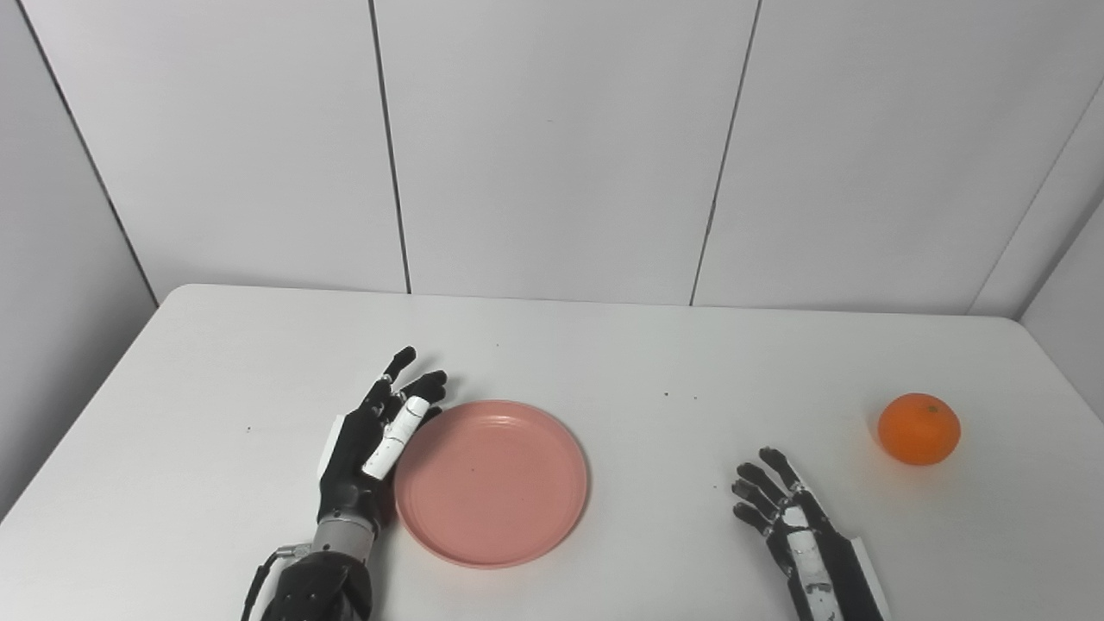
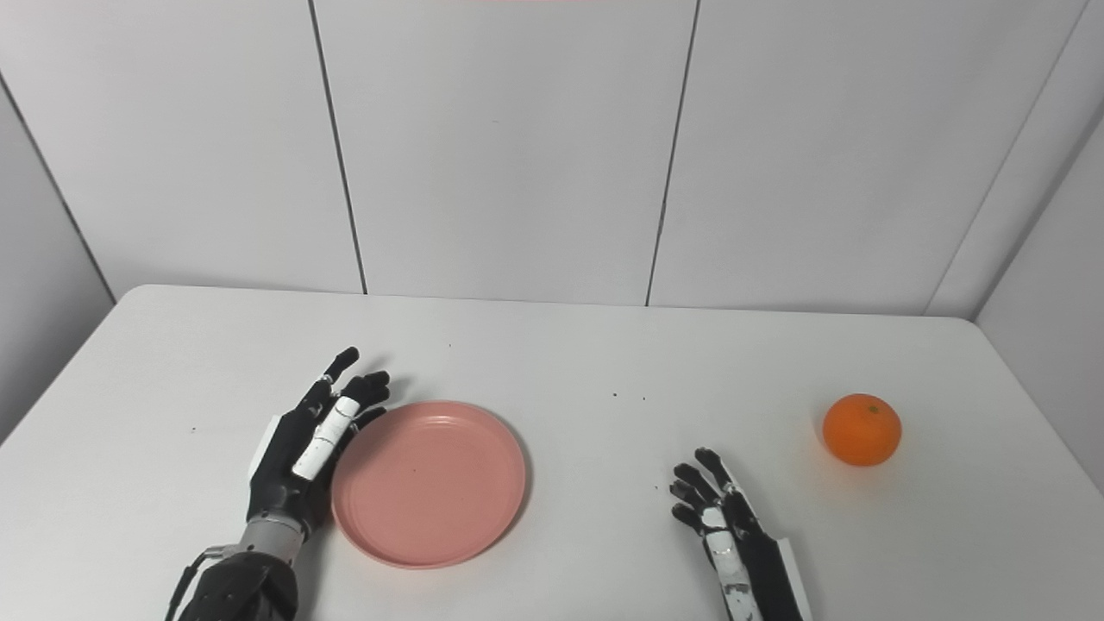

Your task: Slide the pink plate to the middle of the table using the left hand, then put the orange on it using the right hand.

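Observation:
The pink plate [image 1: 492,481] lies flat on the white table [image 1: 604,371], left of the middle and near the front. My left hand [image 1: 373,440] stands on edge against the plate's left rim, fingers apart and stretched out, holding nothing. The orange [image 1: 918,429] sits alone at the right side of the table. My right hand [image 1: 789,526] rests open near the front edge, fingers apart, well left of and nearer than the orange and right of the plate.
White wall panels [image 1: 552,147] rise behind the table's far edge. A few small dark specks [image 1: 666,394] mark the tabletop.

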Available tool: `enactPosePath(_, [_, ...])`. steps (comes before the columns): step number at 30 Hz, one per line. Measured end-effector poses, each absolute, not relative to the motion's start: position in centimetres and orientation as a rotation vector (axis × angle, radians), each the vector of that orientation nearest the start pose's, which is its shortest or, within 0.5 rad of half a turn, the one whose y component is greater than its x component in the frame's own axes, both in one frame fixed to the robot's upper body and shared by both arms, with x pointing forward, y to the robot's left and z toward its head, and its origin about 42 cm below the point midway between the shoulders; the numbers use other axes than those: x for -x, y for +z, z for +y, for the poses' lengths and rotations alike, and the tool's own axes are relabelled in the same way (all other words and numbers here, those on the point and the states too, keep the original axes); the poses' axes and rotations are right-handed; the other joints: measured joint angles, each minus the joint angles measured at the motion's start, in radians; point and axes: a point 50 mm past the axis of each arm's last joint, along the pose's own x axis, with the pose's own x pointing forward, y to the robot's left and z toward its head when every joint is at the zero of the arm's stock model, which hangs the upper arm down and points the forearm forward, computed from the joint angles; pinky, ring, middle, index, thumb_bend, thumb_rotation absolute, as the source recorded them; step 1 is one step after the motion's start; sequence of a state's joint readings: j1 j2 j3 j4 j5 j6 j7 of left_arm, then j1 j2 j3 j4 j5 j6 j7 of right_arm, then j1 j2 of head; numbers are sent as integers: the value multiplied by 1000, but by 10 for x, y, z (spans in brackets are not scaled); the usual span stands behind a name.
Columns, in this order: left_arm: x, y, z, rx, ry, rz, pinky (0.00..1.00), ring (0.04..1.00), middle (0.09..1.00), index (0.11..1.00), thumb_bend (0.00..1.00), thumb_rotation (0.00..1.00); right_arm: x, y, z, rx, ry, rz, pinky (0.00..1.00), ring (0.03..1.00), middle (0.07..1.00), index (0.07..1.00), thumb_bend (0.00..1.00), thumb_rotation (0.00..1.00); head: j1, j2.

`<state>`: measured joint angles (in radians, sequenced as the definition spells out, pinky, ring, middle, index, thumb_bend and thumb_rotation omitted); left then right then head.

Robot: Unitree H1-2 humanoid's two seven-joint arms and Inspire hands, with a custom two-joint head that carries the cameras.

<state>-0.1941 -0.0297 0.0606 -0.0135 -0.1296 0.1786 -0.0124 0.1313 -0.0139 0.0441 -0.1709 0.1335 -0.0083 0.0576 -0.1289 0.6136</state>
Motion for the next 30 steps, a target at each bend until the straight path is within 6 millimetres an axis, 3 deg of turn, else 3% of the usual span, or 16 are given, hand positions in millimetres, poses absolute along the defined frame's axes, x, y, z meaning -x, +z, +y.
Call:
enactPosePath(16, [-344, 140, 177, 124, -71, -6, 766, 796, 756, 880, 1000, 593, -241, 110, -205, -123, 78, -53, 836, 846, 846, 900, 917, 860, -5, 0])
enactPosePath(25, [-343, 140, 161, 87, -115, -3, 762, 804, 797, 889, 1000, 620, -241, 110, -204, -120, 80, -52, 835, 845, 848, 901, 917, 865, -6, 0])
enactPosePath(30, [-343, 138, 157, 61, -113, 1, 721, 769, 786, 874, 1000, 618, -241, 110, -203, -120, 79, -52, 836, 845, 848, 902, 923, 861, -11, 2])
